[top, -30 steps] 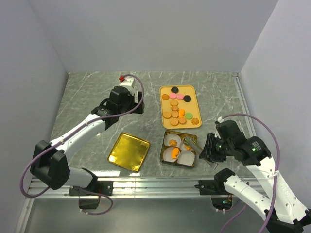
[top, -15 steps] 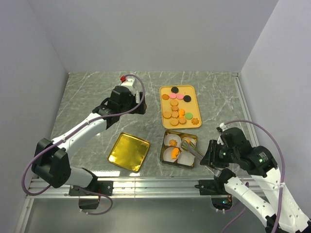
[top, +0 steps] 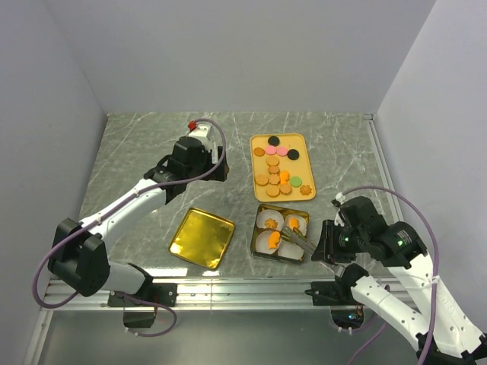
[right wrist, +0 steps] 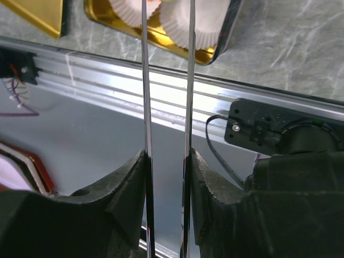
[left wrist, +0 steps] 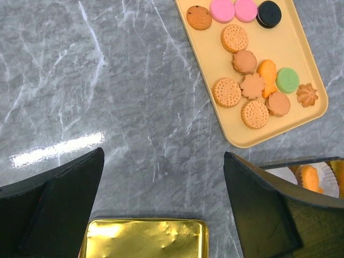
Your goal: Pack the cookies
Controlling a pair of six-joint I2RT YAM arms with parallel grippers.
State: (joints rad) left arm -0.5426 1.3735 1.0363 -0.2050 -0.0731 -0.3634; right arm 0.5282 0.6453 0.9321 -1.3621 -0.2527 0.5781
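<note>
Several cookies (top: 278,171), tan, orange, pink, green and black, lie on a yellow tray (top: 255,162); they also show in the left wrist view (left wrist: 250,86). A gold tin (top: 257,253) holds white paper cups, some with orange cookies (top: 268,242). My right gripper (top: 323,242) is shut on metal tongs (top: 298,239) whose tips reach over the tin's middle. In the right wrist view the tong blades (right wrist: 145,80) run up from my right gripper (right wrist: 166,161) to the cups (right wrist: 196,24); their tips are cut off. My left gripper (left wrist: 164,209) is open and empty, above the table left of the tray.
The gold tin lid (top: 202,237) lies upturned left of the tin, also in the left wrist view (left wrist: 144,239). The tin's corner (left wrist: 301,166) shows at the left wrist view's right edge. The aluminium rail (right wrist: 107,80) marks the table's near edge.
My right arm has shifted and swung the tongs' tips left, from the tin's far right cup to its middle. The left arm has hardly moved.
</note>
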